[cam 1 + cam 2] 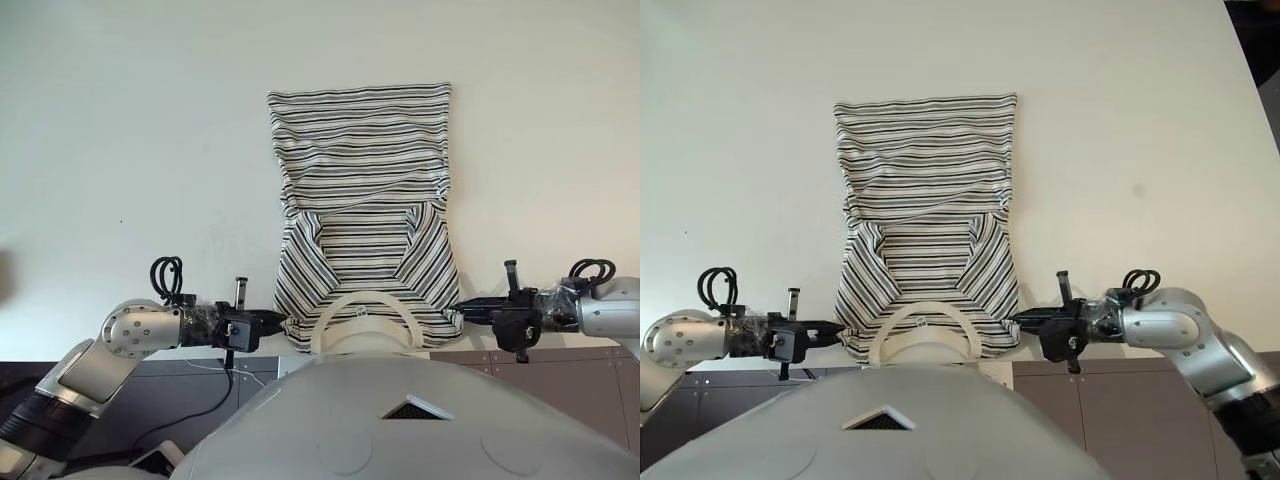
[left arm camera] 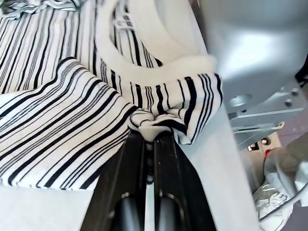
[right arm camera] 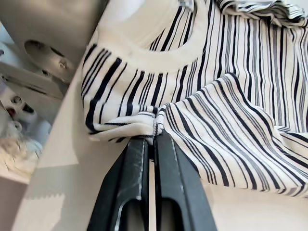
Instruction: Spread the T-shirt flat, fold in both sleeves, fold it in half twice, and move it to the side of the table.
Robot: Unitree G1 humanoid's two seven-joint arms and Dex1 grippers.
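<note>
Shirt (image 1: 362,200) stretches lengthwise away from both claws, hem (image 1: 360,93) farthest off, left claw (image 1: 284,322) and right claw (image 1: 458,310) each clamping a near shoulder corner.

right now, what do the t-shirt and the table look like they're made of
T-shirt: soft knit fabric, probably cotton jersey; it wrinkles and bunches where the left hand and right hand pinch it.
Table: smooth matte white top, likely laminate or painted board; no grain or glare shows.

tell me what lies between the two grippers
The collar end of the T-shirt spans the gap between left gripper and right gripper, each shut on a shoulder corner, in the left eye view.
</note>
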